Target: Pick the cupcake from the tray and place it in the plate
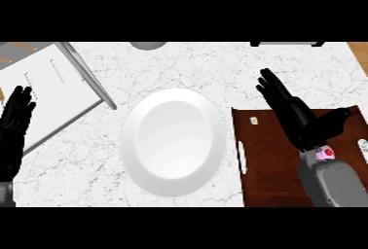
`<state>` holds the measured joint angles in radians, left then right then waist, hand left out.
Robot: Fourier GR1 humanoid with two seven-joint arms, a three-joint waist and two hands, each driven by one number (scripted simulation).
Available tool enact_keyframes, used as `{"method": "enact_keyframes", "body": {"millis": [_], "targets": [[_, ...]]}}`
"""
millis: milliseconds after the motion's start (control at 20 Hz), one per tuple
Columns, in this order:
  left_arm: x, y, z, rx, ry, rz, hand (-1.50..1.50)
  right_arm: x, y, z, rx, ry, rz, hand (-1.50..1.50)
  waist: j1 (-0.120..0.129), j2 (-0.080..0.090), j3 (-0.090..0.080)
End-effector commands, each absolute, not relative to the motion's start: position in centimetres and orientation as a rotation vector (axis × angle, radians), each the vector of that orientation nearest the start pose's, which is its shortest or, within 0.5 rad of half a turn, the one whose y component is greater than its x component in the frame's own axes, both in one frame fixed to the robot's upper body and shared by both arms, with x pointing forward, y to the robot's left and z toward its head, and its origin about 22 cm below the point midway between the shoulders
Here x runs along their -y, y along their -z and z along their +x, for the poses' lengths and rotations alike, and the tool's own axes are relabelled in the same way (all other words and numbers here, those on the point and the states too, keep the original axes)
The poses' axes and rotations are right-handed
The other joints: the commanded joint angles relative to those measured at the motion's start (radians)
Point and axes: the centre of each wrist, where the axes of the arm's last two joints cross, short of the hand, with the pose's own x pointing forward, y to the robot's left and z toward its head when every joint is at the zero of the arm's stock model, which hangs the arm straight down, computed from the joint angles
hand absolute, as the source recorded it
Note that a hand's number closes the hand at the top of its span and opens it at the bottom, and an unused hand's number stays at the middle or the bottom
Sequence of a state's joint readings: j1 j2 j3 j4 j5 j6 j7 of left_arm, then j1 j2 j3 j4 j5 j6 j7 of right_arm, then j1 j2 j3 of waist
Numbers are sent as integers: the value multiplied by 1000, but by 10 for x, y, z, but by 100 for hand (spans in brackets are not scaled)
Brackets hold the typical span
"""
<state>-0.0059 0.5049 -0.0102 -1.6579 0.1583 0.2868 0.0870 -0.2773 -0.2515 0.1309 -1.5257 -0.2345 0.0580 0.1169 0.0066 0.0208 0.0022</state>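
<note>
Hovering right hand [291,109] over tray [266,160], beside plate [173,141]

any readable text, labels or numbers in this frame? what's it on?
No readable text anywhere.
Small pale tag on the brown tray: a dark mark, too small to read.
Pale mark at the tray's right edge: unreadable.
White plate: blank.
Cupcake: pink with a red top, no lettering.
</note>
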Motion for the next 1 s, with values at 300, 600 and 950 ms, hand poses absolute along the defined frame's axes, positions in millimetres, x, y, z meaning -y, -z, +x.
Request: {"method": "enact_keyframes", "body": {"millis": [300, 600, 950], "targets": [[-309, -37, 247, 1463, 43, 292, 0, 376, -161, 299, 1724, -723, -246, 150, -68, -22, -28], [-300, -29, 256, 1441, 46, 191, 0, 447, -26, 239, 1888, -148, -113, -150, -33, -5, 3], [-302, -33, 271, 1421, 89, 182, 0, 476, -12, 216, 1793, -573, -180, -150, -11, -12, 0]]}}
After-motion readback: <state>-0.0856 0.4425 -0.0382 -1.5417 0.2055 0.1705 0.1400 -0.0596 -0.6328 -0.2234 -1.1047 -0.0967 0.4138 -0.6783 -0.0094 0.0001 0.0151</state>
